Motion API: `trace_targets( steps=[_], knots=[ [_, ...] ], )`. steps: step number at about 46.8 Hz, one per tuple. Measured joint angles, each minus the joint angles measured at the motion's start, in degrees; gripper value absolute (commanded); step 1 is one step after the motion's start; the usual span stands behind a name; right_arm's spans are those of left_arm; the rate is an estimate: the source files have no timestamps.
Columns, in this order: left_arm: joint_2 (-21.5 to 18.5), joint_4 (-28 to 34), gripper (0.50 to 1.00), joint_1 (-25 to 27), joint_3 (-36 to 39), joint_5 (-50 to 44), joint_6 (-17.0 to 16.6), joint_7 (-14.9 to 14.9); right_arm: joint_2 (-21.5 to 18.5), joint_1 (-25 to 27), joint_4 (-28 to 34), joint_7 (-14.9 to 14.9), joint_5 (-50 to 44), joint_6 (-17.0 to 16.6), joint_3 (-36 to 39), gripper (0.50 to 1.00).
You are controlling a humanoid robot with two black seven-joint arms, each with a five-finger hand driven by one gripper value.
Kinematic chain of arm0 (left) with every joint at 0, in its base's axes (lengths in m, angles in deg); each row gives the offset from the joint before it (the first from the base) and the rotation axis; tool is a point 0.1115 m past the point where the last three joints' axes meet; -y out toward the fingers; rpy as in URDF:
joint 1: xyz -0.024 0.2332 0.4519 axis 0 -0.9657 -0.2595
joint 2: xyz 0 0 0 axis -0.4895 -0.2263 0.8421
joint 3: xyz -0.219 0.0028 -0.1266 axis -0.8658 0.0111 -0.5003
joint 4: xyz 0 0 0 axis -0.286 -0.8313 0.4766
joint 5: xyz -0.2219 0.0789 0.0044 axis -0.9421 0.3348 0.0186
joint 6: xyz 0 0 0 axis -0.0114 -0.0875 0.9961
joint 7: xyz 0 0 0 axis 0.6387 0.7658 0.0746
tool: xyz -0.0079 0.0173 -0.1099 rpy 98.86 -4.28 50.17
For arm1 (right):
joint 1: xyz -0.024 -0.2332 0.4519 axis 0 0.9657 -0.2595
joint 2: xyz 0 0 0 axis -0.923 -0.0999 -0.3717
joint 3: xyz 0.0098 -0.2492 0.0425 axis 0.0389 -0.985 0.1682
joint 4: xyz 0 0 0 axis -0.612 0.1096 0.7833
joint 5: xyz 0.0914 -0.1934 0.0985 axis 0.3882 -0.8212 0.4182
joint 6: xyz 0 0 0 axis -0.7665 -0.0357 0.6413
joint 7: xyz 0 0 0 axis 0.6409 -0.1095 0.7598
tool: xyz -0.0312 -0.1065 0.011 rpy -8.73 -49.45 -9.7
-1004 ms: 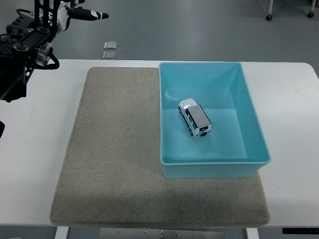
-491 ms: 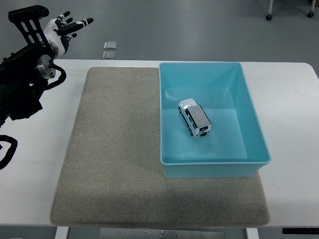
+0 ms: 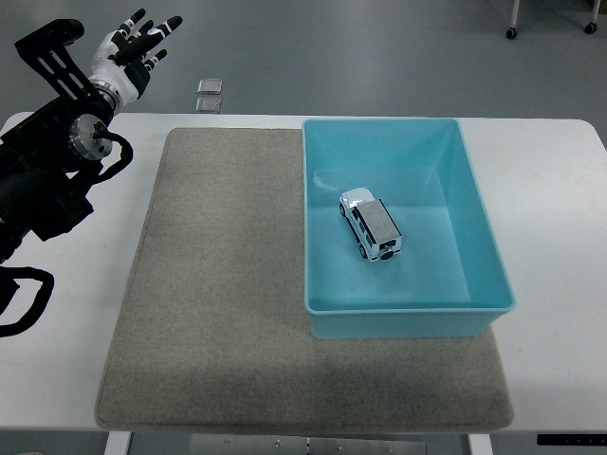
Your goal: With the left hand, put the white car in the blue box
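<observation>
Up swings the left hand [image 3: 133, 45], now raised at the desk's [image 3: 57, 313] far left corner, fingers [image 3: 163, 26] spread and empty. White car [image 3: 371, 224] sits inside the blue box [image 3: 408, 318]; best just withdraw cleanly.

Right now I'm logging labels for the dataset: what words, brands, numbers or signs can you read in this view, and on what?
None can be read.
White car in the blue box: no legible marking; any badge is too small to tell.
Blue box, grey mat, white table: plain, no print.
Left hand: black and white, no text visible.
</observation>
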State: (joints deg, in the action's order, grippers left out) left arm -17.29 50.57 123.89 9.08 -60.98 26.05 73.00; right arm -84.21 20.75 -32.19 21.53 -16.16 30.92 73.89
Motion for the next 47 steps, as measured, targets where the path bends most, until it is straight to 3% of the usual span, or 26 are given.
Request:
trace_targets(
  steps=[36,47],
  knots=[
    [-0.03,0.51,0.996,-0.69,-1.48,-0.22,1.04,-0.13,0.00,-0.03,-0.01,0.00,0.00,0.00,0.00,0.936],
    [-0.22,0.88,0.996,-2.08,-5.36,-0.42,5.37,-0.21,0.00,-0.03,-0.01,0.00,0.01,-0.05,0.00,0.936]
  ],
)
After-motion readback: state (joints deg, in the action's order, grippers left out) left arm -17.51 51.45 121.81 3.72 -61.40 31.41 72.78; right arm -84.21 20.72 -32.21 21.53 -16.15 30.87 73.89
